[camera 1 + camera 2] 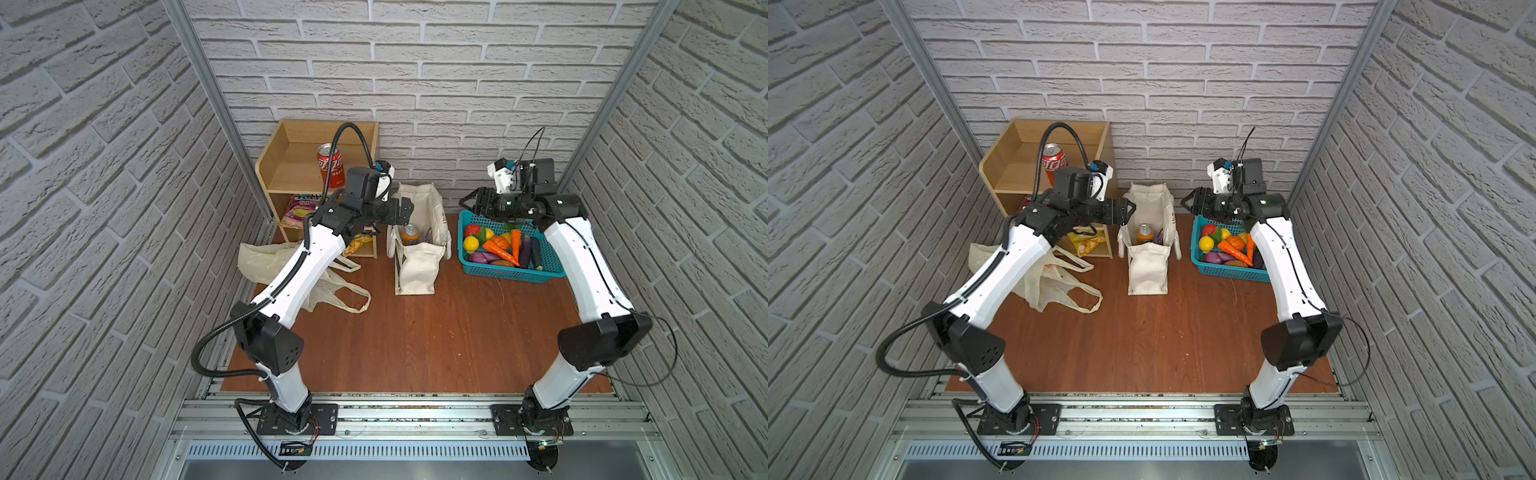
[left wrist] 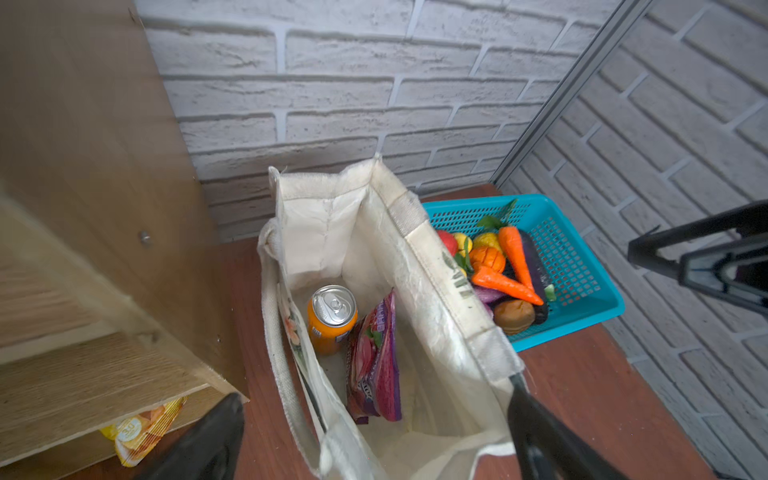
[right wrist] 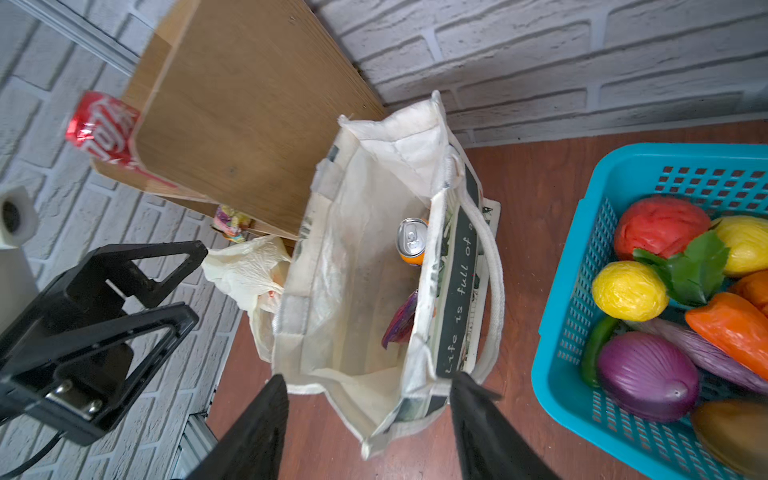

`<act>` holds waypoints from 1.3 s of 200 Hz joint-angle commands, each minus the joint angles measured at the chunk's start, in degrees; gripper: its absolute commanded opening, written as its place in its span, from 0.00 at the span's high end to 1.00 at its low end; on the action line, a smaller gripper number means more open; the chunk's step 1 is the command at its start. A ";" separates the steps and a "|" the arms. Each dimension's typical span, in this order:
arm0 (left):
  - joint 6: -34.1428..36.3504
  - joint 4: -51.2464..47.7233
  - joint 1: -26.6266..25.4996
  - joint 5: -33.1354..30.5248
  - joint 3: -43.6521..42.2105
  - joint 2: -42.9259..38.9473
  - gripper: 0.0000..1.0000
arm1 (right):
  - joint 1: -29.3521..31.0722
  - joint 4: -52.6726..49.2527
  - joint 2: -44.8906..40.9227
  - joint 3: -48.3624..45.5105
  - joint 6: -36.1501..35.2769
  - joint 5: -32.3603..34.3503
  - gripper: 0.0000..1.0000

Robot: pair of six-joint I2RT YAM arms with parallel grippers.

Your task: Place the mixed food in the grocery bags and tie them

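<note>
Tabletop [image 1: 415,340] reddish wood, walls [image 1: 415,62] white brick; L pincer [image 1: 406,212] & R pincer [image 1: 467,203] wide, flanking tote [image 1: 417,266].

Tote [image 3: 357,249]: cream canvas, dark green band [image 3: 457,291] with pale lettering; soda can [image 2: 331,322]: orange body, silver top; snack packet [image 2: 376,365]: shiny purple with red print; toy carrots [image 2: 515,253]: orange, green tops; plastic bag [image 1: 266,257]: translucent pale yellow; basket [image 2: 573,266]: turquoise, mesh-patterned; cola can [image 1: 331,164]: red, white script; bench [image 1: 415,340]: red-brown wood grain; walls [image 1: 415,83]: whitish brick pattern, grey joints; shelf [image 1: 291,166]: light wood.
</note>
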 commanded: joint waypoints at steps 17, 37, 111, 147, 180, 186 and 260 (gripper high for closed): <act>-2.30 4.27 -1.16 -3.54 -14.74 -13.65 0.02 | -0.11 9.68 -12.80 -16.92 3.95 -2.77 0.36; -3.90 4.61 -1.27 -7.22 -24.73 -20.93 0.02 | 0.18 14.06 -19.80 -26.73 6.40 -4.11 0.37; -12.58 1.83 -1.03 -18.96 -52.85 -34.03 0.02 | 8.81 15.70 -40.77 -54.47 8.92 1.17 0.37; -15.14 -1.27 1.89 -31.09 -54.72 -33.06 0.04 | 11.94 15.50 -44.09 -60.39 10.19 3.61 0.37; -13.98 -1.15 9.93 -31.38 -55.26 -29.38 0.03 | 12.30 12.14 -43.29 -58.57 9.09 4.05 0.38; -13.30 -0.56 11.42 -30.84 -55.40 -28.78 0.03 | 12.30 11.77 -43.11 -58.17 8.89 4.04 0.38; -8.93 5.95 20.46 -26.68 -53.73 -17.43 0.05 | 12.43 11.27 -43.06 -56.41 9.31 4.14 0.38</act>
